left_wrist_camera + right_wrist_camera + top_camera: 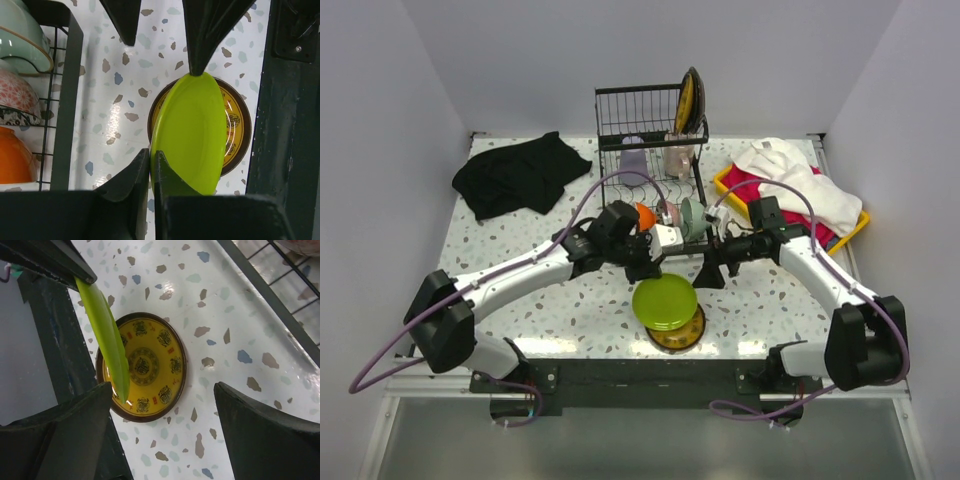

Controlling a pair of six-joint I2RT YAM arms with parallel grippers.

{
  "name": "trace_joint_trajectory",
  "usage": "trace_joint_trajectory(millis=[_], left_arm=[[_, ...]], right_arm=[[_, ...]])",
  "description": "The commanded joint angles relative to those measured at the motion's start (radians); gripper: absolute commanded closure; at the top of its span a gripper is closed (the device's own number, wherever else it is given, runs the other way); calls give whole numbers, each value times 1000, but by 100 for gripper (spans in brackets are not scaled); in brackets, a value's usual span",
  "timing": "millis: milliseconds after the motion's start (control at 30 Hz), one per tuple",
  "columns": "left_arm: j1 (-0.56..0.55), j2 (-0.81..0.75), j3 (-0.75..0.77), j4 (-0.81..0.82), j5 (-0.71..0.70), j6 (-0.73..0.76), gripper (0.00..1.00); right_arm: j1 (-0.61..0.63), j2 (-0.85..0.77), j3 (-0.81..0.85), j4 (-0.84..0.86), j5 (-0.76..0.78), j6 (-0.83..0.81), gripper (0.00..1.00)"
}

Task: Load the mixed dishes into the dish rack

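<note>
My left gripper (pixel 655 265) is shut on the rim of a lime green plate (pixel 665 300) and holds it tilted on edge above a yellow plate with a brown rim (pixel 678 332) lying on the table. In the left wrist view the fingers (pixel 137 172) pinch the lime plate (pixel 192 130) at its near rim. My right gripper (pixel 710 270) is open, and the plate's far rim (pixel 102 325) sits between its fingers, close to one finger (pixel 70 430). The black wire dish rack (pixel 650 130) holds an orange bowl (pixel 15 155), a floral bowl (pixel 17 95), a pale green bowl (pixel 22 45) and mugs.
A black cloth (pixel 520 170) lies at the back left. A yellow tray (pixel 850 232) of cloths stands at the back right. A yellow and black plate (pixel 690 100) stands upright in the rack's raised basket. The table's dark front edge (pixel 285 150) is just beyond the plates.
</note>
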Motion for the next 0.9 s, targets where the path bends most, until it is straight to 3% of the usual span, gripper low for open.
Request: trace_joint_trajectory(millis=[0,200,300,333,400,433,467,500,533,633,733,867], left_arm=[[28,16,87,54,76,31,100],[53,42,139,63,106,21,100],[64,54,156,71,108,8,100],[65,56,158,74,106,5,100],[74,60,158,83,82,-10,100],[79,62,159,91,63,-19,100],[81,65,161,97,39,-41,100],[85,68,164,104,-10,-44,95],[90,70,181,105,-36,-45,78],[102,71,286,74,-163,-13,60],[136,45,433,71,-321,47,55],[263,-56,446,324,-561,71,43]], right_arm=[[50,30,66,39,-78,-42,15],[79,90,104,26,-101,-42,21],[79,123,122,20,-118,-43,40],[79,129,130,4,-122,-46,53],[79,140,161,-19,-135,-51,66],[80,142,174,-55,-135,-64,77],[79,142,199,-72,-132,-69,96],[79,128,210,-88,-119,-69,100],[79,116,217,-91,-98,-33,100],[77,55,257,-80,6,65,100],[77,-49,316,40,176,241,100],[103,-148,383,281,391,452,100]])
